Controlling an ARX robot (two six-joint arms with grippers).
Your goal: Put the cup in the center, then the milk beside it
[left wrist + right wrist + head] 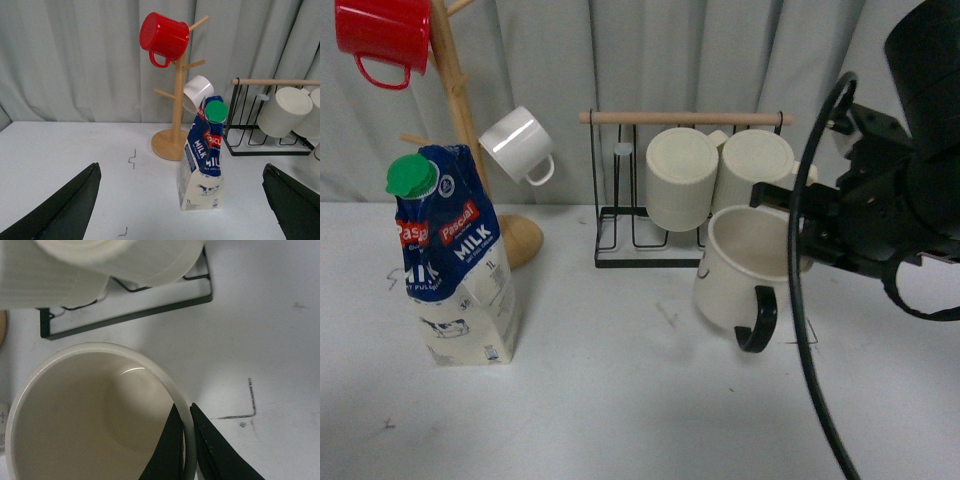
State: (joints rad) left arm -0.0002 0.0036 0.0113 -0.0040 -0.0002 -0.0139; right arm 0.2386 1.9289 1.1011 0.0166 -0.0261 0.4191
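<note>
The cup (738, 270), a wide cream mug with a black handle at its lower right, hangs tilted above the table in front of the wire rack. My right gripper (798, 228) is shut on its rim, one finger inside the wall and one outside, as the right wrist view shows on the cup (90, 410) at my right gripper (186, 440). The milk (455, 260) stands upright on the table at the left, a blue-and-white carton with a green cap. In the left wrist view the milk (204, 160) stands ahead of my open left gripper (182, 200), well apart from both fingers.
A black wire rack (650, 225) with a wooden bar holds two ribbed cream mugs (682, 178) behind the cup. A wooden mug tree (470, 130) at the back left carries a red mug (385, 35) and a small white mug (517, 145). A grey curtain hangs behind.
</note>
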